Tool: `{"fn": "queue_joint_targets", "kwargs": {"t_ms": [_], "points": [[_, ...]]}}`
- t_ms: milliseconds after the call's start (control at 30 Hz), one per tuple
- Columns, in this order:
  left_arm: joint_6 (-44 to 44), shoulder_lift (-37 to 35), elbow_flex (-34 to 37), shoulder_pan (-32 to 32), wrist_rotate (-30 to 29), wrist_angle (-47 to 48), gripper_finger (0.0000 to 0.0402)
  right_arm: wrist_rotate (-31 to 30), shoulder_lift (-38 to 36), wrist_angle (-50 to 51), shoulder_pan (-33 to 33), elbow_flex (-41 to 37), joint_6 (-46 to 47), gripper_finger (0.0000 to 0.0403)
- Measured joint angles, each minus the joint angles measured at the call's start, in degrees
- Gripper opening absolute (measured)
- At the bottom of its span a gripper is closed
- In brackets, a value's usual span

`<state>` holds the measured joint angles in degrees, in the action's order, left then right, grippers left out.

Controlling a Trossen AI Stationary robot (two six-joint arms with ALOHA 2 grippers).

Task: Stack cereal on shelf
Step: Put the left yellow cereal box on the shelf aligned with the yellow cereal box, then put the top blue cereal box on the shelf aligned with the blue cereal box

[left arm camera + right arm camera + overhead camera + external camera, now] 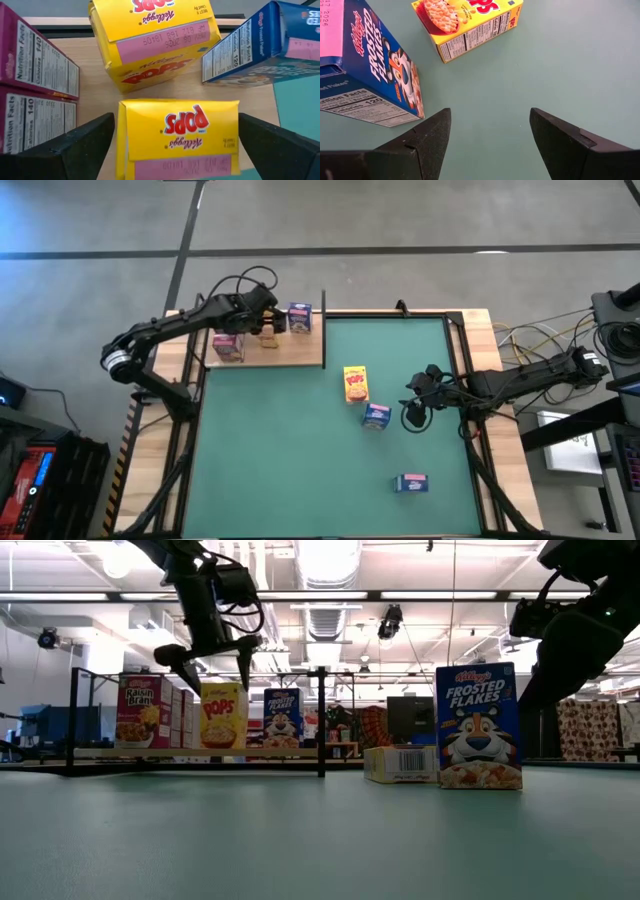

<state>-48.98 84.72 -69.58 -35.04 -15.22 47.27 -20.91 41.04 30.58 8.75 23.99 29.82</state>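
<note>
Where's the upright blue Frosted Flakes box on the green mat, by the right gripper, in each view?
High view: blue Frosted Flakes box, mid-mat, just left of the right gripper.
Low view: large, right of centre.
Left wrist view: not in it; the blue box there stands on the shelf.
Right wrist view: at the left edge.
Shared landmark: the yellow Pops box lying on the mat beside it.

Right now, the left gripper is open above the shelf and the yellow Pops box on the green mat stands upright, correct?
Not quite: the yellow Pops box on the green mat lies flat, as the high view shows. The left gripper is indeed open above the shelf.
</note>
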Motion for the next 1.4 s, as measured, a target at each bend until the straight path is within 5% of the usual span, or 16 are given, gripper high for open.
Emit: {"fn": "queue_joint_targets", "kwargs": {"t_ms": [1200,1400], "points": [[-5.54,-16.39,-0.04,11.07,2.26,5.48,0.0399,0.0,0.0,0.01,-0.02,0.0,0.0,0.026],[-10.37,-16.05,-0.04,20.12,-6.44,4.61,0.0399,0.0,0.0,0.01,-0.02,0.0,0.0,0.026]]}}
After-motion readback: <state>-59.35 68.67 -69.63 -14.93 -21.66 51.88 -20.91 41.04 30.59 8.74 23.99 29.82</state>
